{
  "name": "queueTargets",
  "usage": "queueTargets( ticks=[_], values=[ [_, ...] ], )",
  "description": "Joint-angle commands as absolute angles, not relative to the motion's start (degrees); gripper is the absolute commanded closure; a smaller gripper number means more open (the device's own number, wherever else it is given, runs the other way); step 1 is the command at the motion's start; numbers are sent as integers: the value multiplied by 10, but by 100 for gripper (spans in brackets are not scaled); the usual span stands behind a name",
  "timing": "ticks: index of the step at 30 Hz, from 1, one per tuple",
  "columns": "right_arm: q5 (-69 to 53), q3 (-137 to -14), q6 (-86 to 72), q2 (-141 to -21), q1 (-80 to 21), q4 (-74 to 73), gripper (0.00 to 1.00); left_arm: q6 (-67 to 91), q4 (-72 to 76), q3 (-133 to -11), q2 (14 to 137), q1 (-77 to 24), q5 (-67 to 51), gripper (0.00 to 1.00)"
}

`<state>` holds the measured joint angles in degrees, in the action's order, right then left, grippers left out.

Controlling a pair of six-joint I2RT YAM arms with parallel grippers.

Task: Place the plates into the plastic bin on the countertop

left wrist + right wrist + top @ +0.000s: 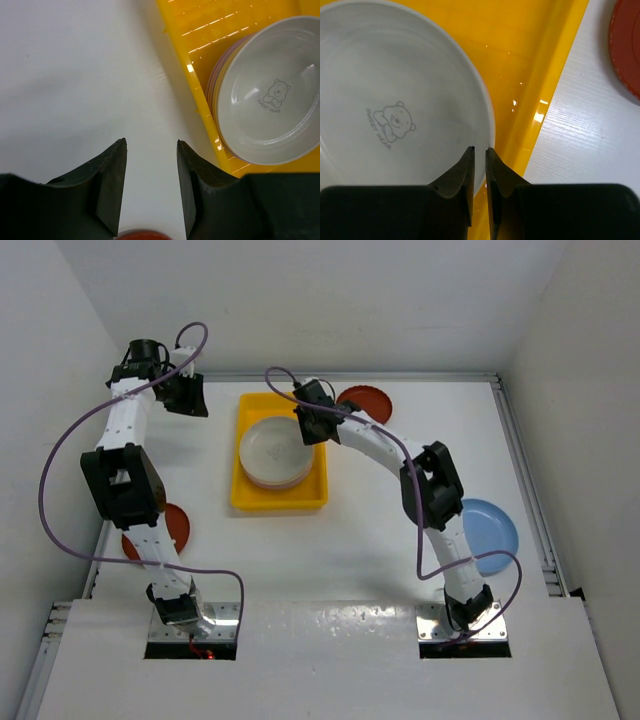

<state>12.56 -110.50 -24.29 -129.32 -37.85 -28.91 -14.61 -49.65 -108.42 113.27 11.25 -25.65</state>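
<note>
The yellow plastic bin (250,496) stands mid-table and holds a stack of plates, topped by a cream plate (272,448) printed with a bear. Pink and tan rims show beneath it in the left wrist view (214,92). My right gripper (312,425) is at the cream plate's right rim (395,100). Its jaws (480,149) straddle that rim, one inside and one outside, almost closed. My left gripper (185,395) is open and empty (151,145) over the white countertop, left of the bin (200,100). Loose on the countertop lie two dark red plates (172,530) (365,400) and a light blue plate (490,530).
White walls close the table at the back and both sides. The back red plate lies just right of the bin's far corner (627,50). The left red plate sits partly under the left arm, and its edge shows below my left fingers (142,234). The blue plate lies beside the right arm.
</note>
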Motion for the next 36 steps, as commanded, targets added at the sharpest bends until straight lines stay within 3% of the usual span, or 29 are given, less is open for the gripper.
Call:
queueTargets(
  ticks=[1, 12, 16, 18, 19, 20, 24, 29, 34, 36],
  values=[
    [120, -1118, -251, -1304, -377, -287, 87, -154, -488, -1079, 1092, 119, -261, 53],
    [143, -1106, -237, -1279, -377, -289, 89, -154, -488, -1085, 1092, 119, -261, 53],
    [168, -1106, -233, -1245, -377, -293, 83, -149, -488, -1090, 1098, 119, -261, 53],
    [196, -1102, -236, -1207, -374, -310, 73, -149, -488, -1096, 1098, 119, -261, 53],
    [202, -1073, -245, -1180, -358, -321, 66, -149, -488, -1096, 1098, 119, -261, 53],
    [210, -1053, -258, -1144, -351, -331, 49, -149, -488, -1096, 1098, 119, -261, 53],
    [224, -832, -321, -978, -276, -344, 26, -149, -488, -1096, 1098, 119, -261, 53],
    [206, -564, -426, -793, -72, -399, 23, -149, -488, -1091, 1092, 119, -255, 53],
    [202, -419, -495, -684, 124, -409, 21, -154, -488, -1091, 1092, 119, -248, 53],
    [207, -375, -504, -643, 158, -422, 21, -154, -488, -1091, 1092, 119, -248, 53]
  ],
)
